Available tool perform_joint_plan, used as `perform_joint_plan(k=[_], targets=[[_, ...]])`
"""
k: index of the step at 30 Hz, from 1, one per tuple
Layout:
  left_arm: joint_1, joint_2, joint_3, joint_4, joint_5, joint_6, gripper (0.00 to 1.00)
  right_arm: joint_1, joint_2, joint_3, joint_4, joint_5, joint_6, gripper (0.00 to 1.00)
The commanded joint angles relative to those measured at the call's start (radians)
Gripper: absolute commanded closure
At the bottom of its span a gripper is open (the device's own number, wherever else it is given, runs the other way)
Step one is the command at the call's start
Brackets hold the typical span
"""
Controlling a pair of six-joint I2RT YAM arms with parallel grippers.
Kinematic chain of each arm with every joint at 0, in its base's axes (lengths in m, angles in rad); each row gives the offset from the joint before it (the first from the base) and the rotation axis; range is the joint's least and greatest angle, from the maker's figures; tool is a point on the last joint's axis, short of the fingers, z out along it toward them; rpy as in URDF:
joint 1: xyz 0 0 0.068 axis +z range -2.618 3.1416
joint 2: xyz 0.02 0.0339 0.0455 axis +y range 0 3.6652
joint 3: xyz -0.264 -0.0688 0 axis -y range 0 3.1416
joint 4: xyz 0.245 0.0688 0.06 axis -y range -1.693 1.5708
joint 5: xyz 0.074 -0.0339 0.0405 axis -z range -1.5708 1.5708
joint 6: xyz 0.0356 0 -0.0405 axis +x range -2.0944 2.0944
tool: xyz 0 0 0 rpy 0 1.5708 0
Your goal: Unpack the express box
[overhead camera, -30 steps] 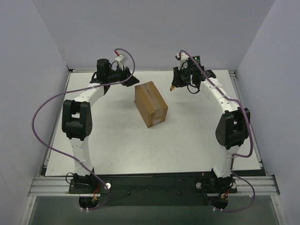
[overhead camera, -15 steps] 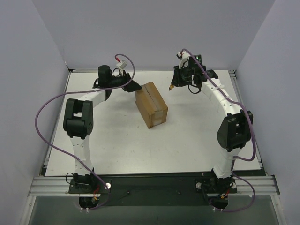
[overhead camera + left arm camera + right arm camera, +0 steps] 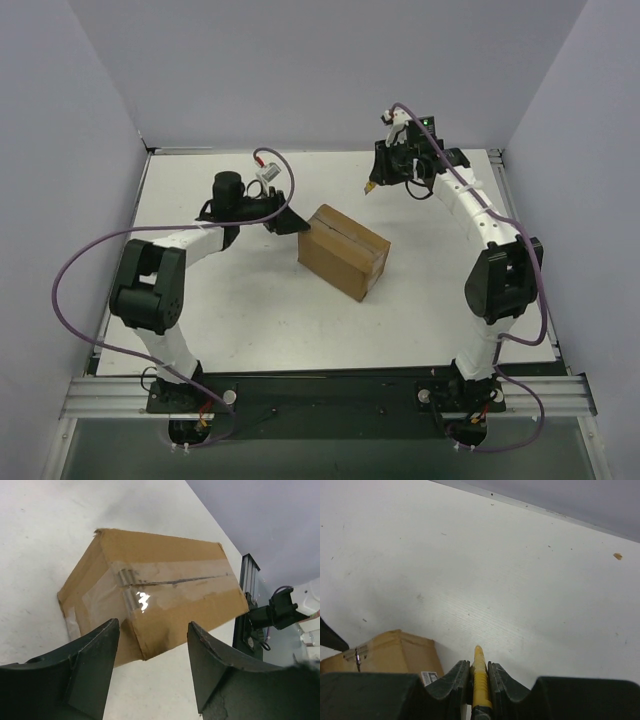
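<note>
The express box (image 3: 345, 250), a brown taped carton, lies closed in the middle of the table, turned at an angle. My left gripper (image 3: 297, 225) is at its left end, open and holding nothing. In the left wrist view the box's (image 3: 160, 585) near lower corner sits just ahead of the gap of that gripper (image 3: 152, 627); whether they touch I cannot tell. My right gripper (image 3: 372, 183) hangs behind the box at the back right, shut on a yellow tool (image 3: 478, 660) whose tip points forward. The box's (image 3: 390, 652) white label (image 3: 431, 677) shows in the right wrist view.
The white table (image 3: 240, 300) is walled by grey panels on three sides. A metal rail (image 3: 320, 390) with both arm bases runs along the near edge. The rail with the right arm's base shows beyond the box in the left wrist view.
The box has swung round from lengthwise to crosswise and slid toward the front right. My left gripper moved forward and right along with it and opened wider. The right arm barely moved.
</note>
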State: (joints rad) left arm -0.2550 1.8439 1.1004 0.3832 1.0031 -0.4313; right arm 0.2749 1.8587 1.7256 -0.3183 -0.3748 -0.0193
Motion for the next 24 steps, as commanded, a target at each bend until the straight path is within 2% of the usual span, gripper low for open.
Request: perform_joint_plan(k=[1,3,4,6,7,8,9,11,13,17,24], targets=[[0.023,-0.168,-0.037,-0.14,-0.076,0.118,0.33,-0.02,-0.098,0.032,-0.028,-0.088,-0.013,1.0],[0.051,-0.208,0.013,-0.283,-0.118,0.227,0.34,-0.017,-0.115,0.08,-0.073,-0.171,-0.063,1.0],[0.06,-0.218,0.028,-0.314,-0.124,0.248,0.34,-0.022,-0.119,0.086,-0.077,-0.267,-0.097,1.0],[0.079,-0.238,0.065,-0.346,-0.092,0.269,0.55,-0.008,-0.142,0.098,-0.067,-0.244,-0.084,1.0],[0.077,-0.238,0.075,-0.343,-0.062,0.27,0.68,0.0,-0.142,0.106,-0.064,-0.18,-0.061,1.0],[0.076,-0.235,0.082,-0.34,-0.029,0.263,0.86,0.006,-0.138,0.118,-0.077,-0.173,-0.038,1.0],[0.062,-0.226,0.085,-0.327,0.021,0.246,0.93,0.009,-0.129,0.133,-0.097,-0.191,-0.053,1.0],[0.048,-0.206,0.082,-0.281,0.058,0.182,1.0,0.035,-0.124,0.134,-0.105,-0.187,-0.091,1.0],[0.021,-0.172,0.082,-0.247,0.107,0.149,1.0,0.059,-0.159,0.056,-0.059,-0.165,-0.131,1.0],[-0.021,-0.129,0.117,-0.247,0.111,0.147,1.0,0.086,-0.239,-0.126,0.187,-0.15,-0.09,1.0],[-0.052,-0.061,0.161,-0.362,0.075,0.256,1.0,0.119,-0.26,-0.21,0.251,-0.219,-0.097,1.0]])
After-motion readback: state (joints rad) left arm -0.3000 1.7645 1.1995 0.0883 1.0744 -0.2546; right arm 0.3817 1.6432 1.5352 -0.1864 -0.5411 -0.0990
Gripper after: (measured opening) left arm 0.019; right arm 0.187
